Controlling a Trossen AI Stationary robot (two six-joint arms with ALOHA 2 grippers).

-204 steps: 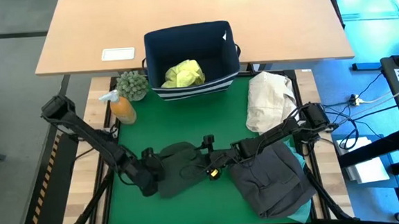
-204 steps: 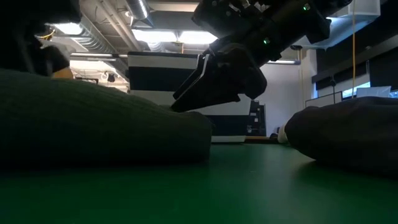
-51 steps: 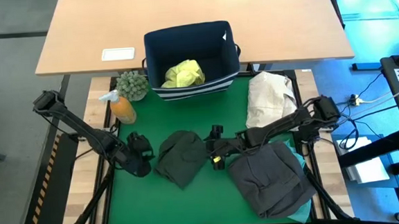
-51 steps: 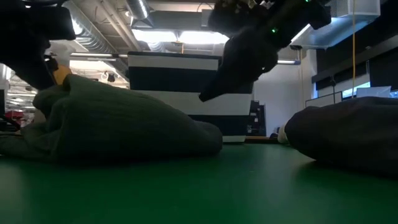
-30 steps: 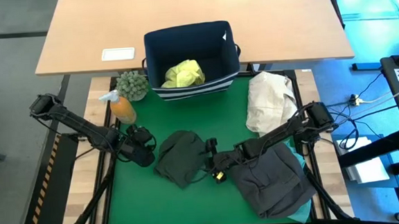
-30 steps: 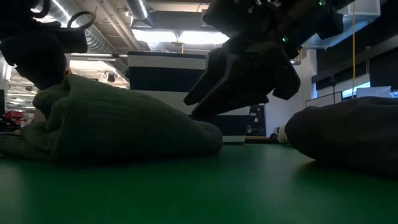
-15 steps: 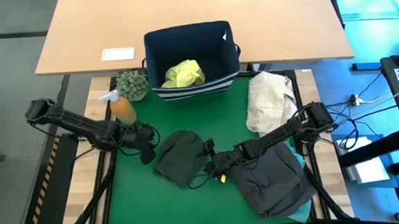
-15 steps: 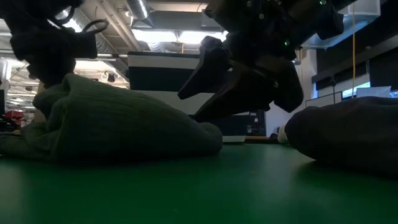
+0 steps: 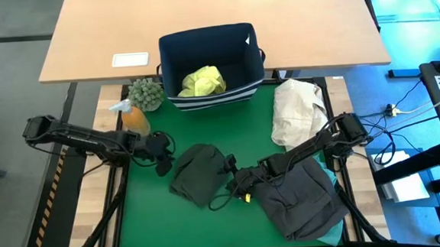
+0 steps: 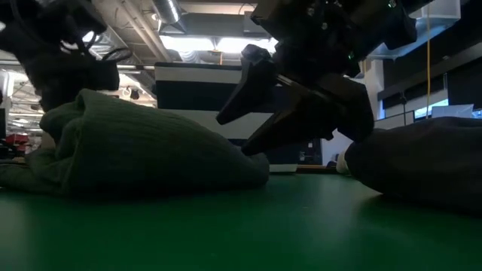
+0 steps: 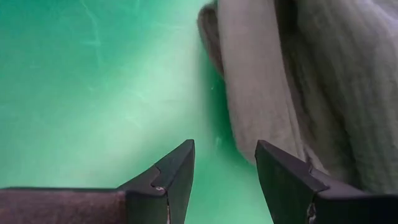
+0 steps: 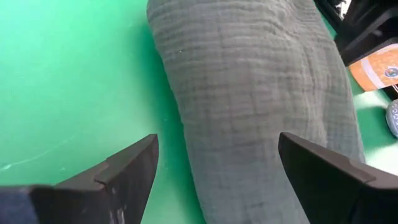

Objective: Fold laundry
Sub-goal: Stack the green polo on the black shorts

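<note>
A dark olive garment lies folded into a small bundle on the green mat; it also shows in the low view. My left gripper stands open just off its left far edge, with the mat between its fingers. My right gripper is wide open at the bundle's right end, fingers just above the cloth. A charcoal grey garment lies at the near right on a turquoise one. A yellow-green shirt sits in the navy bin.
A cream cloth bundle lies at the far right of the mat. An orange bottle and a small plant stand at the far left, close behind my left arm. Bare mat lies along the near left.
My left gripper has swung toward the far edge and in toward the olive bundle's left side, sinking a little and turning. My right gripper has stayed in place and rolled about its own axis. The olive bundle has shifted and changed shape.
</note>
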